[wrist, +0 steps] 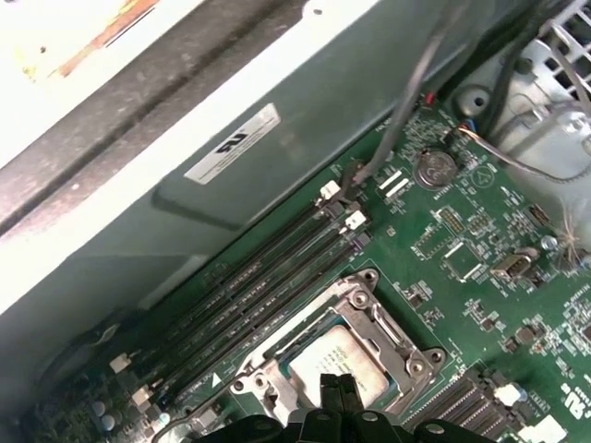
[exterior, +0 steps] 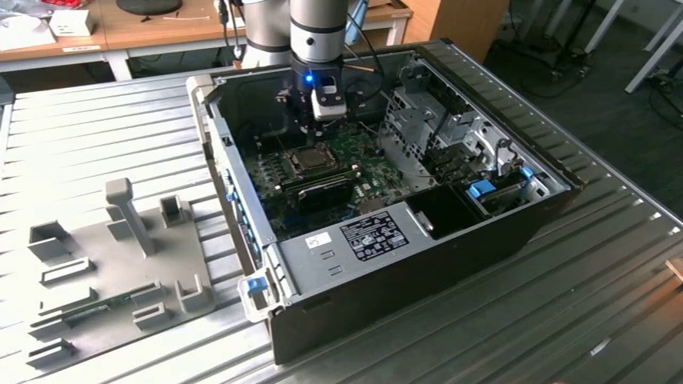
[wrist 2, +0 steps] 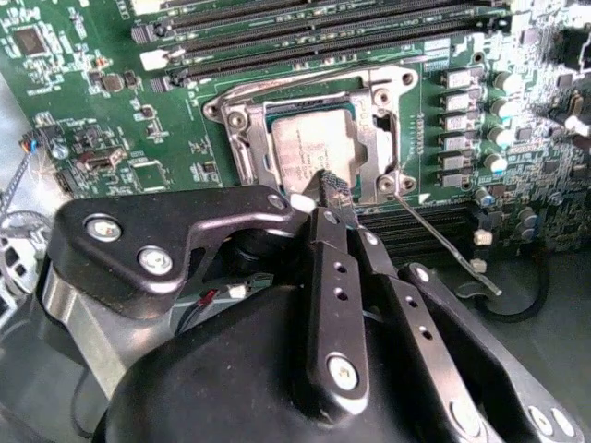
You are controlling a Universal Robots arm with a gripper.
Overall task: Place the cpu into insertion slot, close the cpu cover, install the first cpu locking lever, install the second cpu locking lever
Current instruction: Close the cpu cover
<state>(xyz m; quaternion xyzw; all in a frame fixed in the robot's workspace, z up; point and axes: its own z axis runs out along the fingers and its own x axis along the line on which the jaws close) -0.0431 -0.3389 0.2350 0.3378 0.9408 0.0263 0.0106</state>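
Note:
The cpu [wrist 2: 305, 148] lies flat in the insertion slot [wrist 2: 238, 138] on the green motherboard, its grey metal top showing. The silvery cpu cover [wrist 2: 374, 129] lies down over it, framing the chip. My gripper [wrist 2: 332, 187] hangs just above one edge of the cpu, fingers shut together with nothing between them. One thin locking lever [wrist 2: 443, 245] sticks out at an angle from a corner of the slot. Another lever [wrist 2: 305, 76] runs along the slot's edge beside the memory slots. In the first wrist view the gripper [wrist: 337, 386] sits over the cpu [wrist: 337, 358]. The exterior view shows the gripper [exterior: 323, 122] above the slot [exterior: 312, 160].
Long black memory slots [wrist: 249, 286] run beside the socket. The open computer case [exterior: 353, 264] stands on a ribbed metal table, with drive cages [exterior: 449, 136] on the exterior view's right. A grey fixture plate [exterior: 107, 264] lies on the exterior view's left.

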